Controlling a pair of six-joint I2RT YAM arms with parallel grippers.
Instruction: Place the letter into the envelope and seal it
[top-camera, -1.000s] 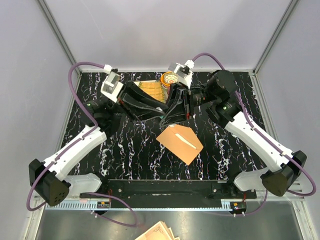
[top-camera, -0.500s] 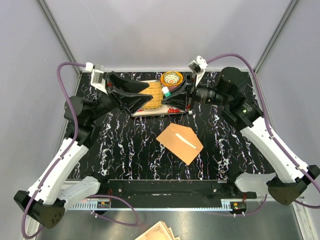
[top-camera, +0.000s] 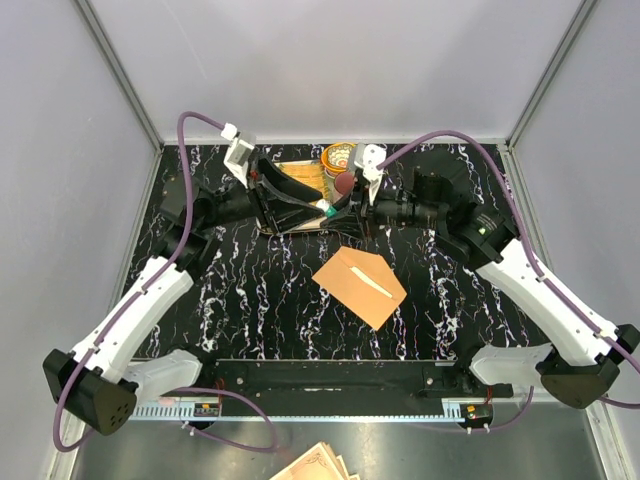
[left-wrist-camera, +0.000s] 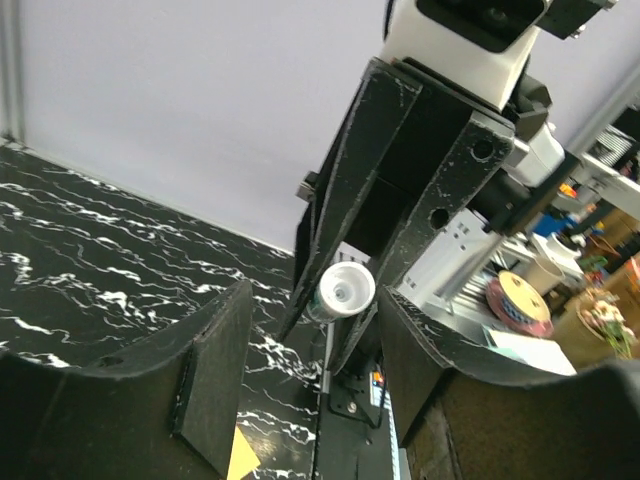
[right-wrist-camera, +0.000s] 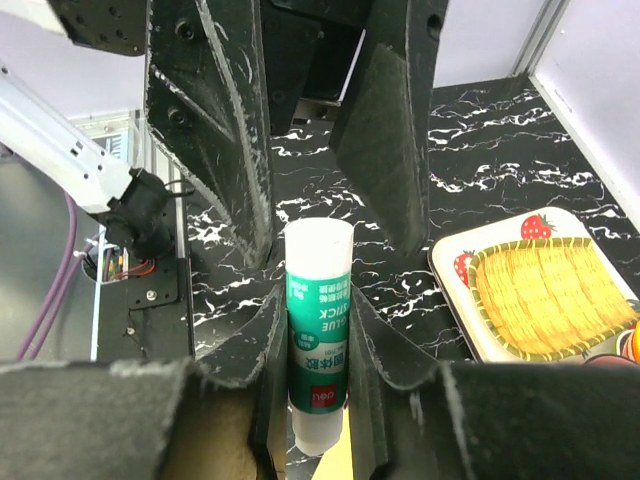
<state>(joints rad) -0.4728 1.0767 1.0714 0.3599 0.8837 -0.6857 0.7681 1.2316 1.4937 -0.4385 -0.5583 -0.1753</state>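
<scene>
Envelope (top-camera: 360, 285) centre-front; tray (right-wrist-camera: 480, 328) behind it; glue stick (right-wrist-camera: 318, 300) in R pincer (right-wrist-camera: 316, 335).

The envelope (top-camera: 358, 287) is lying flat on the black marbled table (top-camera: 250, 300), about mid-table and turned on a diagonal, so none of its edges line up with the table's. It's orange-tan kraft paper and looks smooth. A thin pale sliver runs across its right half. I honestly can't tell what that strip is, or whether the flap's stuck down.
</scene>
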